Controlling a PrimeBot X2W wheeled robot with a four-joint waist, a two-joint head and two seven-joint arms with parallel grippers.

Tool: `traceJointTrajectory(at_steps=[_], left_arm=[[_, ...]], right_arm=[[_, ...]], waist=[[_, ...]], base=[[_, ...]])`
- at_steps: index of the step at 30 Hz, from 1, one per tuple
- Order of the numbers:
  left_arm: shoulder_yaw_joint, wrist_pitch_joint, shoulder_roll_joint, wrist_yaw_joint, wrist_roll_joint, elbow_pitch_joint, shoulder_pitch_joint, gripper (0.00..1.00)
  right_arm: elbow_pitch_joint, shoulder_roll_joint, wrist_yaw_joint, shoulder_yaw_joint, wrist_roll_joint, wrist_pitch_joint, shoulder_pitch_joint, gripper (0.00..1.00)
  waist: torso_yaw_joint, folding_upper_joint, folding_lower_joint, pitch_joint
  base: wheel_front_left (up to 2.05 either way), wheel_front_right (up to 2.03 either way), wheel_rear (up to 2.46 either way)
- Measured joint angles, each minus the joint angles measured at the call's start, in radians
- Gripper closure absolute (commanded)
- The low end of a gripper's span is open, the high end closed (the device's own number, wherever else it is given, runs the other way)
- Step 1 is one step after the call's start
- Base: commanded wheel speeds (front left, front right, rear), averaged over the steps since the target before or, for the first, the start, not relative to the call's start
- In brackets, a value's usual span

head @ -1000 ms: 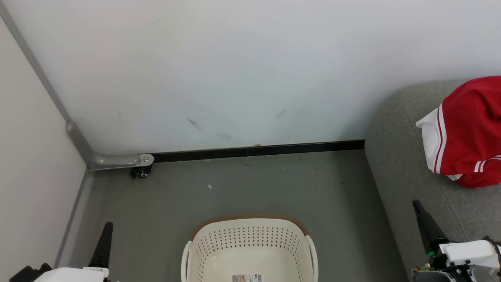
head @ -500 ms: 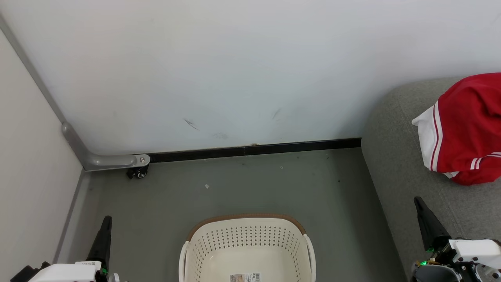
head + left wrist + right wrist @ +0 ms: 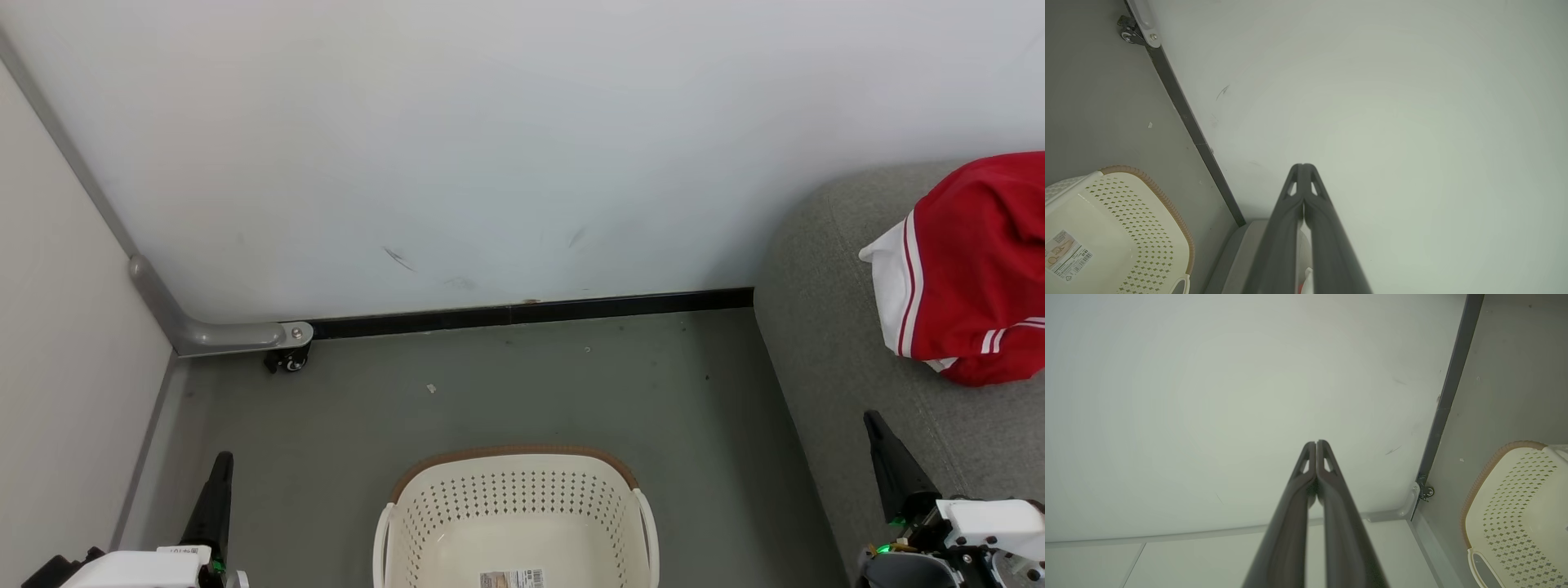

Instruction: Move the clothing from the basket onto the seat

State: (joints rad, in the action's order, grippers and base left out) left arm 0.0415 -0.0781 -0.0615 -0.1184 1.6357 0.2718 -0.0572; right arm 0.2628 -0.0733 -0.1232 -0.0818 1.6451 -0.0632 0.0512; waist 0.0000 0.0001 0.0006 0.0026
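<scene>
Left gripper (image 3: pixel 1303 166), right gripper (image 3: pixel 1316 443) pressed together, empty. Clothing (image 3: pixel 971 269) on seat (image 3: pixel 824 343), ahead-right of right gripper. Basket (image 3: pixel 514 454) probably empty, partly cropped.

White wall (image 3: pixel 490 122), faint scuffs; black baseboard (image 3: pixel 531 312); grey floor (image 3: pixel 506 392); grey metal bracket (image 3: pixel 229 333) on caster (image 3: pixel 287 360) at left corner.

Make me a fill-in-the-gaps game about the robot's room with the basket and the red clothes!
1. The clothing lying on the grey seat is white and ____.
2. The basket has a woven rim coloured ____.
3. The left claw and the right claw are both ____ (open or shut).
4. The basket stands on the grey ____.

Missing words: red, brown, shut, floor.
</scene>
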Motion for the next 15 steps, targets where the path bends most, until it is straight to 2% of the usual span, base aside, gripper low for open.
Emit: traceJointTrajectory(at_steps=[15], left_arm=[[0.001,0.000,0.000,0.000,0.000,0.002,0.000,1.00]], right_arm=[[0.001,0.000,0.000,-0.001,0.000,0.000,0.000,1.00]], waist=[[0.000,0.0000,-0.0002,0.000]], base=[[0.00,0.00,0.00]])
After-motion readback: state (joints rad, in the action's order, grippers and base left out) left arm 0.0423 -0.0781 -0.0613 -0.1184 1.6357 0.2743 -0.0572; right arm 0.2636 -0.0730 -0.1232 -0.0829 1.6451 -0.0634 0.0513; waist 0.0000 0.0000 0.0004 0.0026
